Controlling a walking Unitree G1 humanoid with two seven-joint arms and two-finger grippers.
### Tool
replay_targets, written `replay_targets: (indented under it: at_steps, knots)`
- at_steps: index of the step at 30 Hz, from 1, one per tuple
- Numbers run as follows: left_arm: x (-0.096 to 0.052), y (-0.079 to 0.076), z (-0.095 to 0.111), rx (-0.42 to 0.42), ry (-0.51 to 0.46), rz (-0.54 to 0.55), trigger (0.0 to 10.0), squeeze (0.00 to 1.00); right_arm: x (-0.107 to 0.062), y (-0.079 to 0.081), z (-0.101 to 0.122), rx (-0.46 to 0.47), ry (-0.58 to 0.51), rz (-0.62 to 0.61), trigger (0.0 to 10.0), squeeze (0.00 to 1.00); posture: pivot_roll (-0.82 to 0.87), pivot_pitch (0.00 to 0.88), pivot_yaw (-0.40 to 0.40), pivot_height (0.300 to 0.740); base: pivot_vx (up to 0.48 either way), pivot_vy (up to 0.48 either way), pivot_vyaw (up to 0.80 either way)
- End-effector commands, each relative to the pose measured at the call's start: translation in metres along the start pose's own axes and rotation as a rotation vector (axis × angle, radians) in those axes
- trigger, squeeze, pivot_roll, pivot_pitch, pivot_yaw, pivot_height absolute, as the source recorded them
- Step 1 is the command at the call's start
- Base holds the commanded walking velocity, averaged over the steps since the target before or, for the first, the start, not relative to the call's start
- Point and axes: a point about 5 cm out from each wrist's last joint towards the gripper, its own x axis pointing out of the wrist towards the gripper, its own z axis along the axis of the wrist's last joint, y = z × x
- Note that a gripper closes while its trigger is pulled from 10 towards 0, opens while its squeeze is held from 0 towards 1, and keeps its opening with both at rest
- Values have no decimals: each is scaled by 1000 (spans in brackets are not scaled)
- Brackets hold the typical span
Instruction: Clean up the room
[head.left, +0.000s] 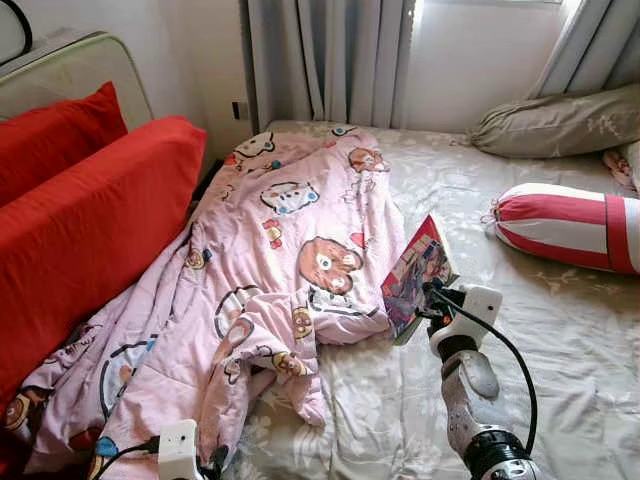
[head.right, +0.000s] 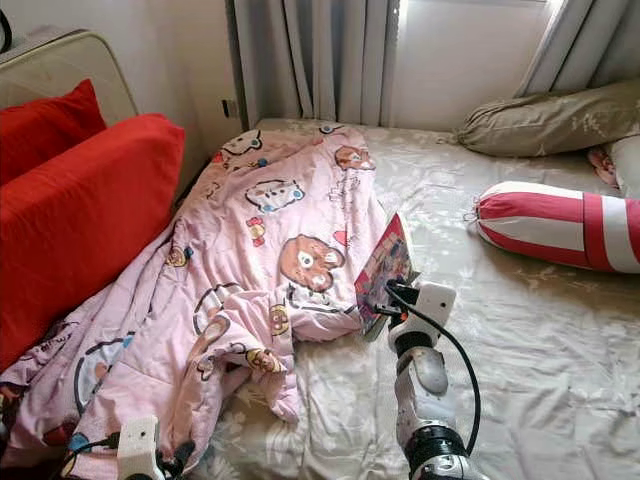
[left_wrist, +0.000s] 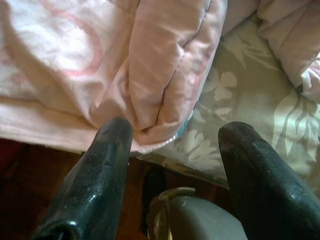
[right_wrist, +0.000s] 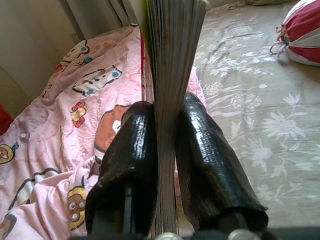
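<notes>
My right gripper (head.left: 428, 296) is shut on a thin colourful book (head.left: 414, 275), holding it tilted up on edge above the bed. In the right wrist view both fingers (right_wrist: 131, 150) clamp the book's page edges (right_wrist: 172, 50). A crumpled pink cartoon-print quilt (head.left: 280, 260) lies across the left half of the bed, right beside the book. My left gripper (left_wrist: 175, 145) is open at the bed's near edge, its fingers (left_wrist: 107, 155) just short of a fold of the quilt (left_wrist: 165, 65).
Red cushions (head.left: 90, 210) lean along the left against a headboard. A red-and-white striped bolster (head.left: 570, 225) and a grey-green pillow (head.left: 560, 120) lie at the right back. The floral bedsheet (head.left: 520, 350) is bare on the right. Curtains (head.left: 325, 60) hang behind.
</notes>
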Motion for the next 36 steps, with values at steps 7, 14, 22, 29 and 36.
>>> replay_targets:
  at_steps: [7,14,22,29,36]
  knots:
    - [-7,8,-18,36,79,5,10000,0,0,-2,1,1,0,-10,10000,0,73,0,13,740,0,-102,-202]
    - [-7,8,-19,39,86,8,10000,0,-1,-1,0,-6,-9,1,10000,0,75,0,12,740,0,-435,-613]
    - [-7,8,-19,39,86,8,10000,0,-1,-1,0,-6,-9,1,10000,0,75,0,12,740,0,-435,-481]
    - [-7,8,-19,39,86,8,10000,0,-1,-1,0,-6,-9,1,10000,0,75,0,12,740,0,-435,-481]
    - [-7,8,-19,39,86,8,10000,0,-1,-1,0,-6,-9,1,10000,0,75,0,12,740,0,-435,-481]
